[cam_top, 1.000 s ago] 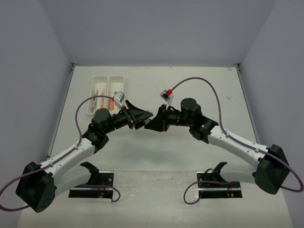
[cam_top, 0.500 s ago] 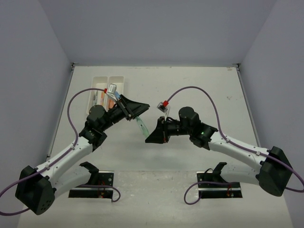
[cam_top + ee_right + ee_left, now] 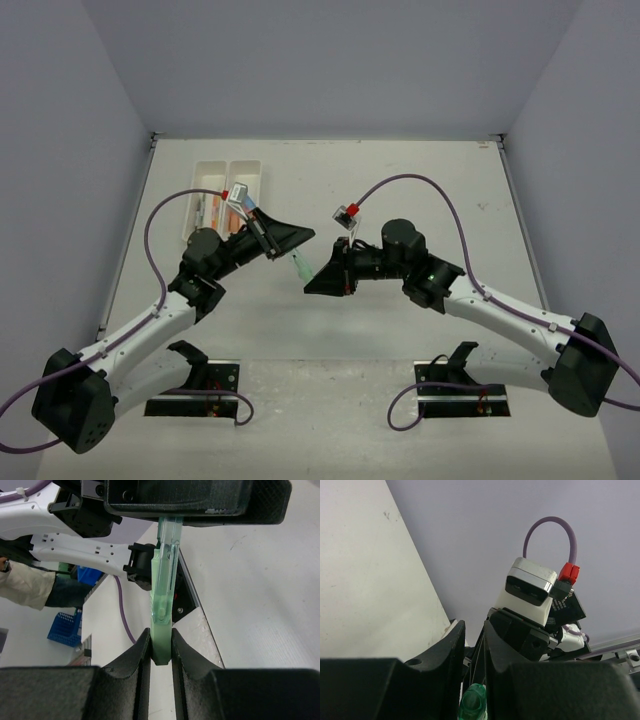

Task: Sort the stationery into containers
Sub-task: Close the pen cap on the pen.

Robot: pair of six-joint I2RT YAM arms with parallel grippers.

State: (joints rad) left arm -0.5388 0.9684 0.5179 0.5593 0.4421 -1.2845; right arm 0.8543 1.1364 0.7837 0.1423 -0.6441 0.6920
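Both arms are at one green piece (image 3: 162,605) in the air above the table (image 3: 400,180): the right fingers (image 3: 137,652) clamp one end and the left fingers (image 3: 451,645) are closing on the other. This looks like a hand-over, since the trays (image 3: 246,172) lie on the left arm's side.

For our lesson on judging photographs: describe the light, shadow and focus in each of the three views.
Top view: even soft light, faint shadows, sharp. Left wrist view: the left fingers are near-black, and the green plastic piece between them looks soft. Right wrist view: that piece shows crisp and see-through; the right fingers holding it lose detail in shadow.
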